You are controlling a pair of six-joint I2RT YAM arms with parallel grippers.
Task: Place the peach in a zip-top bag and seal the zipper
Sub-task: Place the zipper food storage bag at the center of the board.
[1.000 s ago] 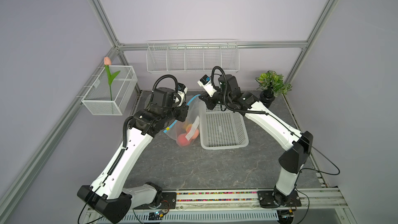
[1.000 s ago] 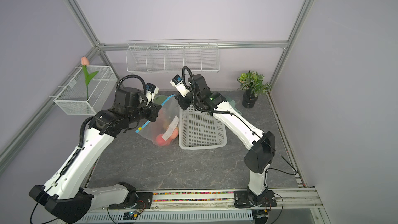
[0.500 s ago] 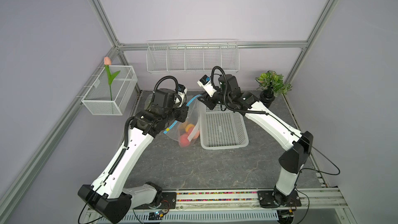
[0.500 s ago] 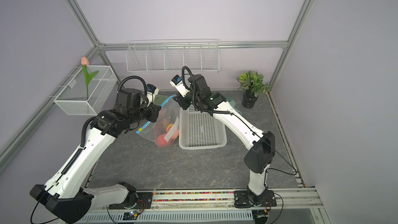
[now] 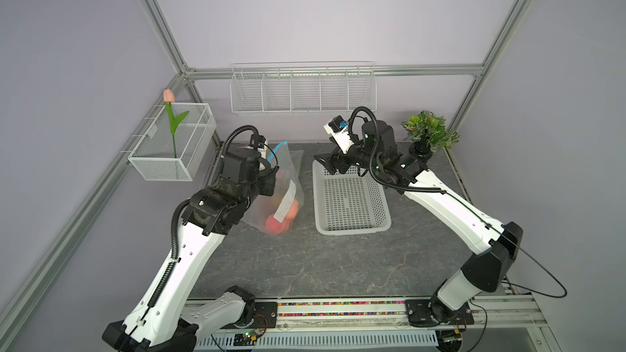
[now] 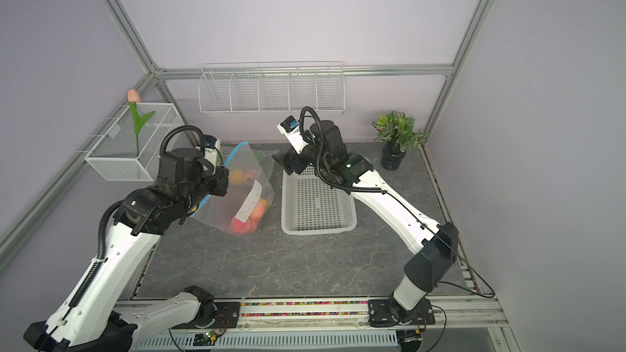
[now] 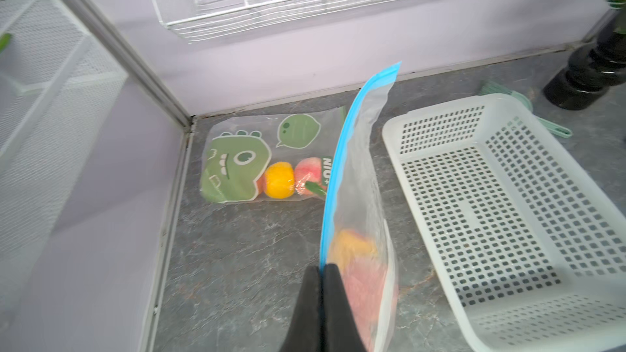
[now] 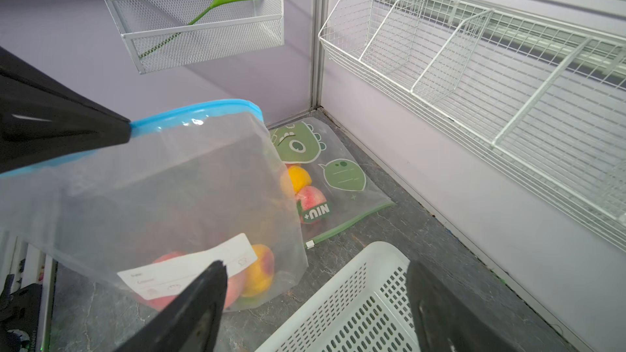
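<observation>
A clear zip-top bag (image 5: 286, 177) (image 6: 245, 177) with a blue zipper strip (image 7: 342, 164) hangs tilted, its bottom in the air above the table. Peaches (image 5: 276, 225) (image 6: 238, 226) (image 8: 261, 265) lie in its bottom behind a white label. My left gripper (image 7: 323, 267) is shut on the zipper strip near its middle, and its fingers (image 8: 84, 130) show pinching the strip. In the left wrist view the strip runs as a single line. My right gripper (image 8: 315, 265) (image 5: 327, 164) (image 6: 286, 164) is open over the basket's far end, apart from the bag and holding nothing.
A white perforated basket (image 5: 352, 230) (image 6: 318, 230) stands right of the bag. A second bag with a green dinosaur print (image 7: 237, 164) (image 8: 301, 143) holds fruit in the back left corner. A potted plant (image 5: 428, 133) stands back right. A wire shelf (image 5: 301, 89) and a mesh basket (image 5: 172, 150) hang on the walls.
My right gripper has opened and let go of the bag's far zipper end, drawing back over the basket. The bag now hangs from the left gripper alone.
</observation>
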